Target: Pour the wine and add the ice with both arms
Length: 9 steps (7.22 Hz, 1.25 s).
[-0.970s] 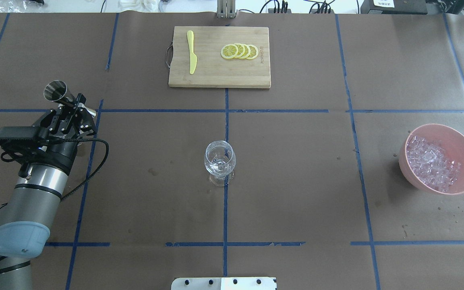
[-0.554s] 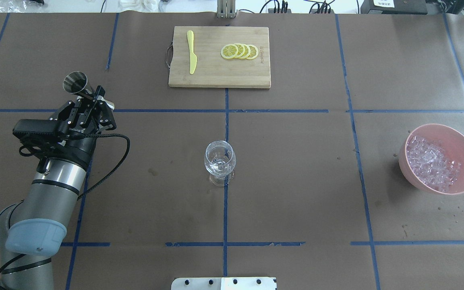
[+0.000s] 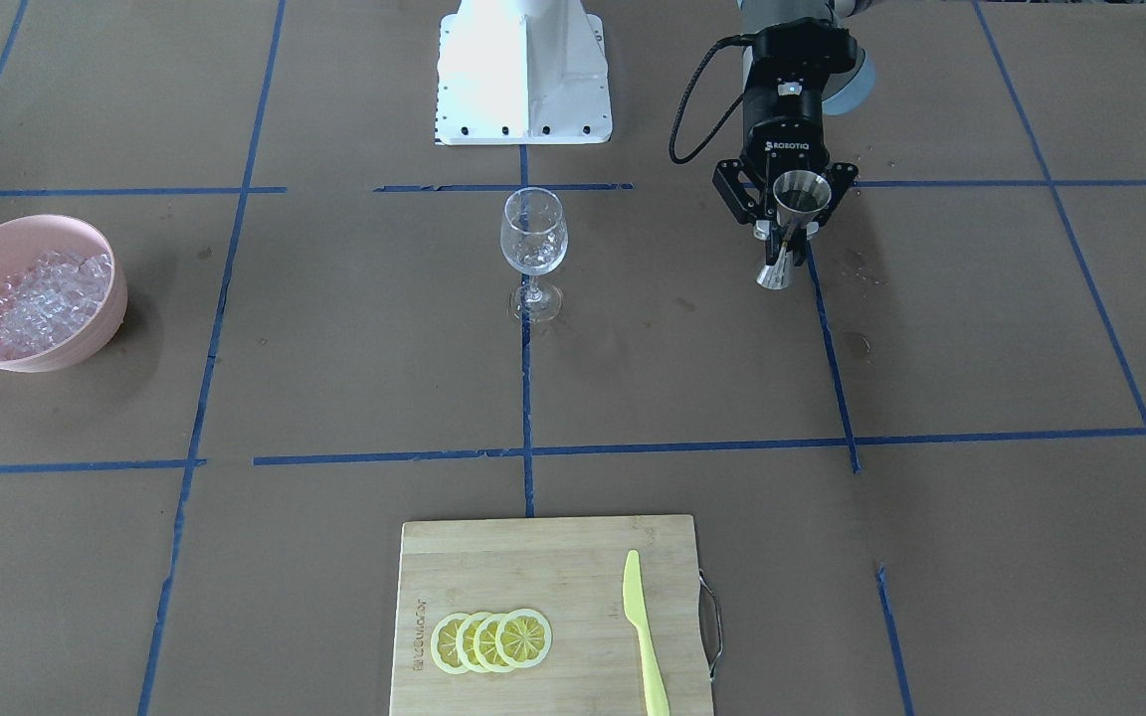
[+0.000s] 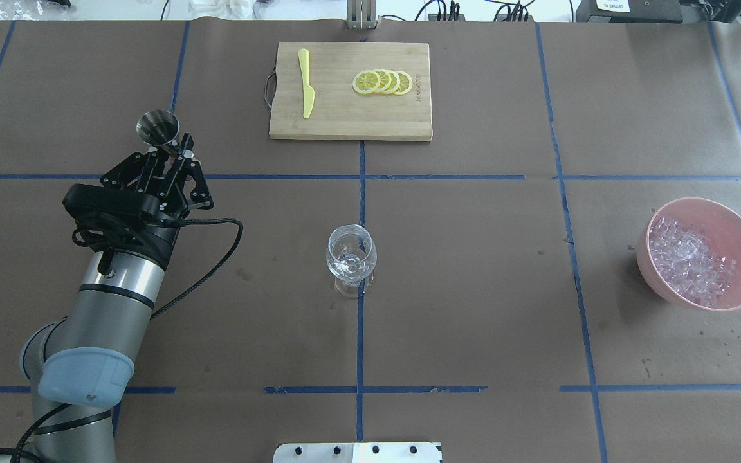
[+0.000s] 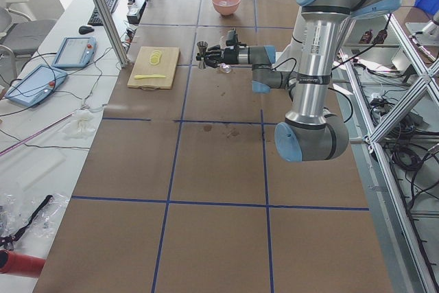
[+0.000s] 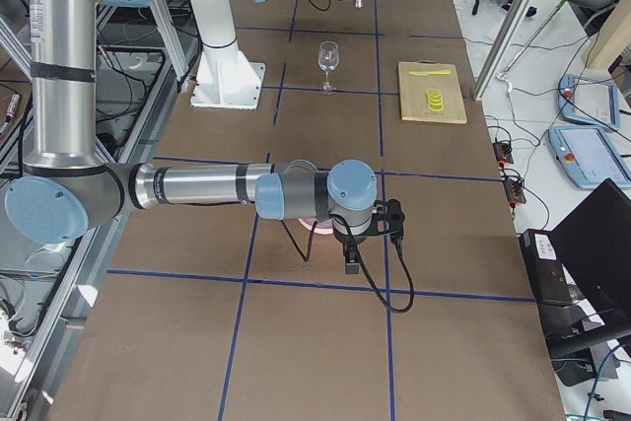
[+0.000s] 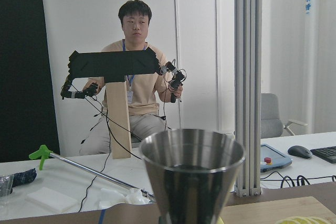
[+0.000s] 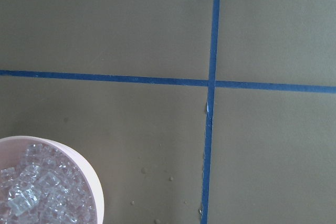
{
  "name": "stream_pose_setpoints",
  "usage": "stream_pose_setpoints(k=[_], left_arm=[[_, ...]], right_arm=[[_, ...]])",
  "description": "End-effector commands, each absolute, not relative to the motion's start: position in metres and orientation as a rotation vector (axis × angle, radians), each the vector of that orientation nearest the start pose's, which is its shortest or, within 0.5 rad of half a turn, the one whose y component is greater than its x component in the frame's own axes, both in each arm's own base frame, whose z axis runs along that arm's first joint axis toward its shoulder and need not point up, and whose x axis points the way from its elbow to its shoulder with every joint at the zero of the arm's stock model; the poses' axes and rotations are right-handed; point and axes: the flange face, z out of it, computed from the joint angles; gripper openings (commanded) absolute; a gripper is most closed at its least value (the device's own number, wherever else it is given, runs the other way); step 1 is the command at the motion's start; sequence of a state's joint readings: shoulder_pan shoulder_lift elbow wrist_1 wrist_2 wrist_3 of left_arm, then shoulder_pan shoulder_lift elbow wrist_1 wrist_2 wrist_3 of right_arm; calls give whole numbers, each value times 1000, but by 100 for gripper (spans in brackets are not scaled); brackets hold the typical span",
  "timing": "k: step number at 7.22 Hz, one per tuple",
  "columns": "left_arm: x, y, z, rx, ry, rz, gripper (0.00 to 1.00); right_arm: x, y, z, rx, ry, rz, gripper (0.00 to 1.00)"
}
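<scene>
Overhead exterior: brown paper surface [image 4: 473,289] with a blue tape grid. A cutting board [image 4: 338,116] lies at the far edge with lemon slices [image 4: 383,82] and a yellow knife [image 4: 307,83]. The wine glass [image 4: 350,254] stands at centre on a tape line. The pink bowl [image 4: 734,225] sits far to the robot's right, with the ice [image 4: 686,257] heaped inside. The left arm [image 4: 119,289] reaches forward, well left of the glass. The left tool [image 4: 168,153] is clamped on the waist of a steel jigger [image 4: 158,127].

Exterior front-facing: white base block [image 3: 523,70] at top. The jigger's wide mouth faces up.

Exterior left: forearm and tool are level above the surface, the jigger upright at the tip.

Exterior right: the right arm [image 6: 197,186] is near, with the right tool [image 6: 352,255] pointing down beside the bowl. Its opening cannot be told. Desks with pendants line the far side.

Left wrist-mounted: the jigger's cone fills the foreground. A seated operator [image 7: 134,77] and a white wall lie beyond.

Right wrist-mounted: looks straight down on a tape cross, with the bowl's rim and ice in the lower-left corner.
</scene>
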<state>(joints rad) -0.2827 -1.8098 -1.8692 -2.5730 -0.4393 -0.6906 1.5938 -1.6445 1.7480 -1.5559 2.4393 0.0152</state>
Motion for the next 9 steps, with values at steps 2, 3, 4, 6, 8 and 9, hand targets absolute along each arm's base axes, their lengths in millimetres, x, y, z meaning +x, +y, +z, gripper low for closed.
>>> stream_pose_setpoints(k=[2,3,4,6,8,9], left_arm=[[420,-341,265,1461,579,-307,0],[433,-330,257,1451,595,-282,0],[452,-319,241,1437,599,-244,0],[466,-301,229,1424,639,-218,0],[482,-295,219,1408,578,-149,0],[496,-290,205,1400,554,-113,0]], right_arm=[[60,-456,566,147,-889,-21,100],[55,-448,569,95,-907,55,100],[46,-448,558,96,-909,49,100],[40,-449,554,96,-908,43,100],[39,-450,548,104,-905,52,100],[38,-449,544,105,-906,57,100]])
